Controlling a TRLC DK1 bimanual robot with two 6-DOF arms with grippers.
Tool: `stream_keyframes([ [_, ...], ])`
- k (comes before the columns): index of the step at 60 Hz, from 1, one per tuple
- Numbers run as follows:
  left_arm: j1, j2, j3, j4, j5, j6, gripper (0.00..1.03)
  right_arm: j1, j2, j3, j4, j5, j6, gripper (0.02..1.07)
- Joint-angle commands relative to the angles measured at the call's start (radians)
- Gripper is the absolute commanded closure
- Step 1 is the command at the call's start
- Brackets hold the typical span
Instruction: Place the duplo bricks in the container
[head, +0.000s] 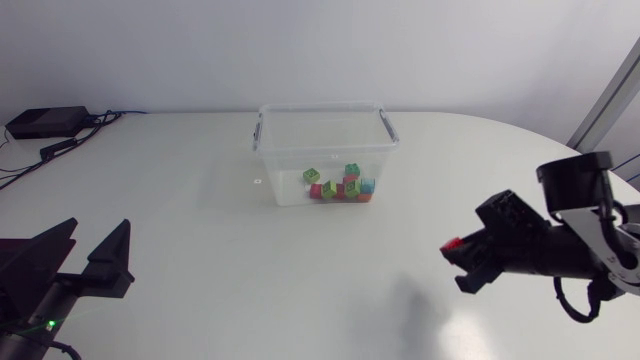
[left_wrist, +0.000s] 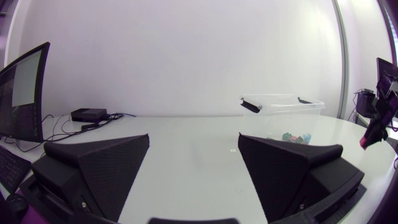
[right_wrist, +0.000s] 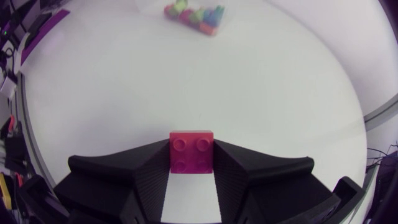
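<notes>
A clear plastic container (head: 325, 135) stands at the middle back of the table, holding several duplo bricks (head: 340, 184) in green, red and light blue. At the table's right side my right gripper (head: 458, 250) is lifted off the surface and shut on a red duplo brick (right_wrist: 191, 151), which sits studs-up between both fingers. The red brick (head: 452, 243) shows at the fingertips from above. My left gripper (head: 85, 250) stands open near the front left with nothing between its fingers (left_wrist: 99, 165). The container (left_wrist: 283, 112) is far ahead of it.
A black box (head: 45, 121) with cables lies at the back left corner of the table. The table's rounded edge runs close behind my right arm (head: 580, 240).
</notes>
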Motion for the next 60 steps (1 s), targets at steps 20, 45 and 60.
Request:
stream_keyframes([
  [20,0.002,-0.012,-0.018,0.017,0.007,-0.016,0.04,0.162,0.112,0.248,0.267,0.049,0.333,0.94],
  [45,0.002,-0.012,-0.018,0.017,0.007,-0.018,0.04,0.228,0.300,0.490,0.276,0.064,0.347,0.94],
  [60,0.002,-0.012,-0.020,0.017,0.007,-0.018,0.04,0.286,0.596,0.860,0.152,0.041,0.350,0.07],
])
